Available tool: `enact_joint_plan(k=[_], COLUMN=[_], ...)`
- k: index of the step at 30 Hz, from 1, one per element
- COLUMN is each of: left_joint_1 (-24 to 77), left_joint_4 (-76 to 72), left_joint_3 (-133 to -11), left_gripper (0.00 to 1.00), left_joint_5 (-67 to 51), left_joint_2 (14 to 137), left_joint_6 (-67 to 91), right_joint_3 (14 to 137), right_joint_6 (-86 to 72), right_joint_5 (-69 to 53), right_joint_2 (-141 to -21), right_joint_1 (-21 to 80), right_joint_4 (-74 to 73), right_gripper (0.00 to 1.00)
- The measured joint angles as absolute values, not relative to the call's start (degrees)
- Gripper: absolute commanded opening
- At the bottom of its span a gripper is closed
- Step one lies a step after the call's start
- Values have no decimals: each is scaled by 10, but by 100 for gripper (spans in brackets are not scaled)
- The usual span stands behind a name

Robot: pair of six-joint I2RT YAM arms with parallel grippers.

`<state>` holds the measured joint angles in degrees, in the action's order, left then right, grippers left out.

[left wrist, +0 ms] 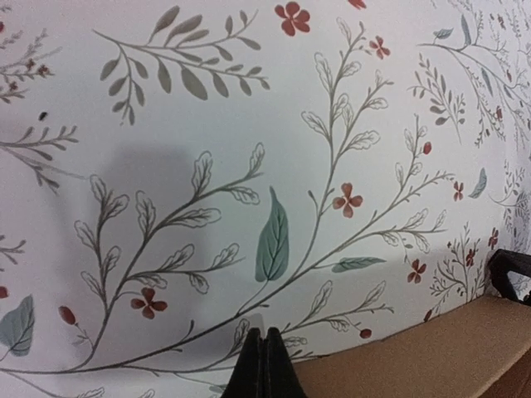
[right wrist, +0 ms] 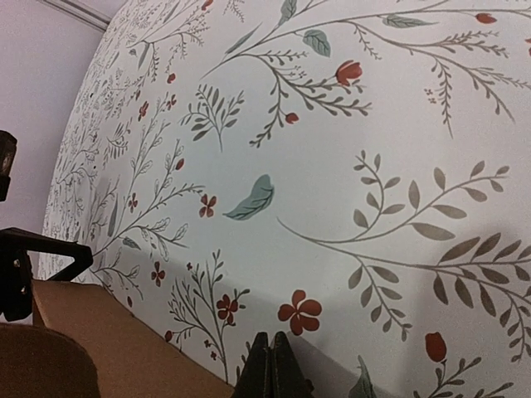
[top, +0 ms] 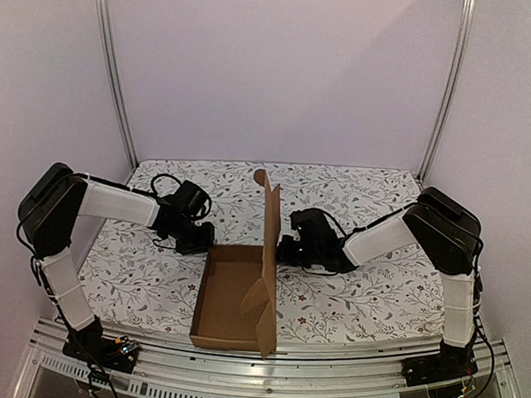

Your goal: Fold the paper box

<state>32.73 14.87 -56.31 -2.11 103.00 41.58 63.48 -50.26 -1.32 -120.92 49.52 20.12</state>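
Left: your left hand (top: 200,238), clenched on nothing, just beside the far left corner of the paper box (top: 229,293)
Centre: box at the near edge of the floral desk (top: 143,277), long axis near-to-far, tall panel (top: 271,221) upright along its right side
Right: your right hand (top: 287,250), clenched on nothing, just beside that panel; both arms equally near

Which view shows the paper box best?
The top external view: the whole box is there, an open tray with one tall flap standing upright on its right side. The left wrist view shows only a brown strip at bottom right; the right wrist view, only a corner at bottom left.
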Motion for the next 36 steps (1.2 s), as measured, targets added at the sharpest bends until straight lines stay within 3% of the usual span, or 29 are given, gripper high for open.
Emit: enact_joint_plan(k=[22, 36], left_joint_1=[316, 306], left_joint_4=[160, 175], left_joint_3=[-536, -653], left_gripper=[8, 5], left_joint_5=[-7, -19], left_joint_2=[952, 1020], left_joint_6=[383, 335], right_joint_3=[485, 365], right_joint_6=[-442, -447], right_joint_5=[-20, -90], right_joint_2=[-1058, -917], right_joint_1=[487, 550], right_joint_4=[157, 110], right_gripper=[0, 0])
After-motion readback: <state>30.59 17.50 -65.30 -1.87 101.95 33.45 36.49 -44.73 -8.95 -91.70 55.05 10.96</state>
